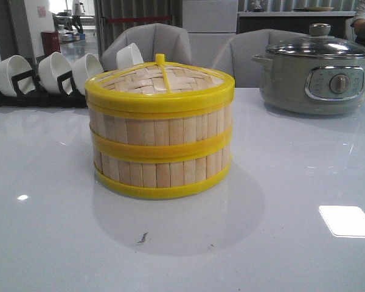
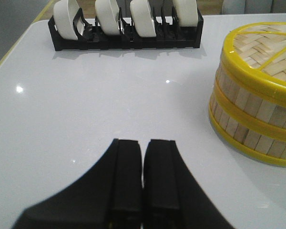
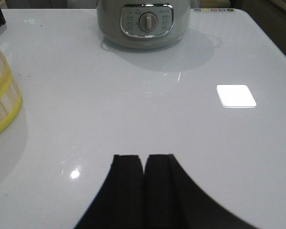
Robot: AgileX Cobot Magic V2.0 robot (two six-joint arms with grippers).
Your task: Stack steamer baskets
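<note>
Left tool (image 2: 142, 176): fingers pressed together, nothing between them, low over bare white bench (image 1: 55, 231). Right tool (image 3: 144, 183): fingers likewise together, gripping nothing. Neither tool shows in the front view.

Steamer baskets (image 1: 160, 145): 2 stacked, woven lid (image 1: 161, 80) seated on top, stack upright mid-bench. Left tool sits well clear of the stack; in the left wrist view the stack's far side is cut off by the frame edge. Right wrist view catches only a sliver of the stack's wall. Small dark mark (image 1: 142, 238) on the bench just in front of the stack; cannot tell what it is.

Behind the stack, to its left: black rack (image 1: 24, 94) with 4 white bowls (image 1: 55, 70) on edge. Behind, to its right: grey-green pot (image 1: 319, 76), glass lid on, its right side cut off.
</note>
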